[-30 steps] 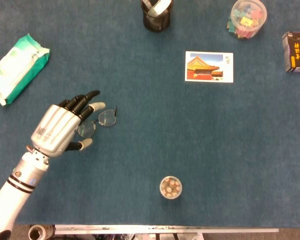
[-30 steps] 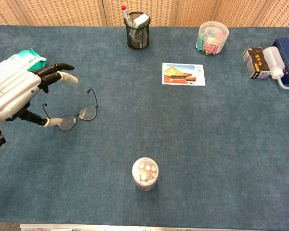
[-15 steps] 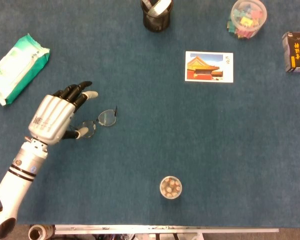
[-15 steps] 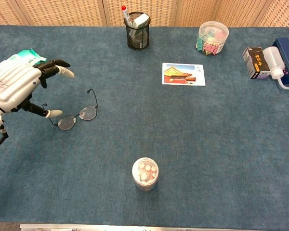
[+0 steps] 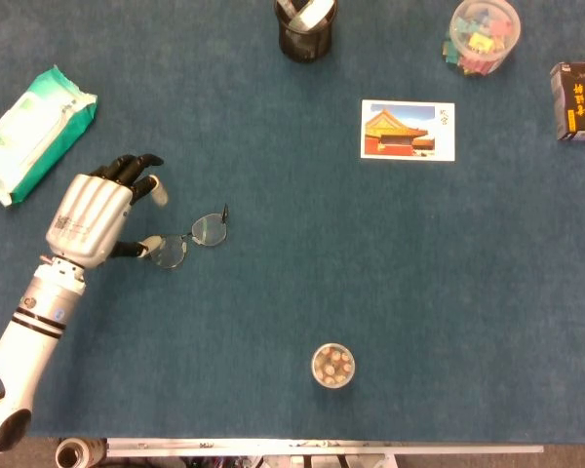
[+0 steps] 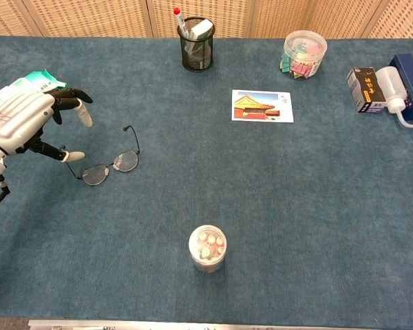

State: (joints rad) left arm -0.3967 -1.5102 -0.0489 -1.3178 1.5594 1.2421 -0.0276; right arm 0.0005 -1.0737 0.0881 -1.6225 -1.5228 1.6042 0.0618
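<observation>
Blue table cloth, left hand spread empty beside glasses, near the left edge.

The left hand hangs palm down at the left, empty, its dark fingers curled loosely and apart. Its forearm runs back toward the near-left corner. The right hand is out of sight.

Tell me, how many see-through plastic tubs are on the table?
2: a small jar near the front edge and a tub of colourful clips at the back right.

Glasses just right of left hand
</observation>
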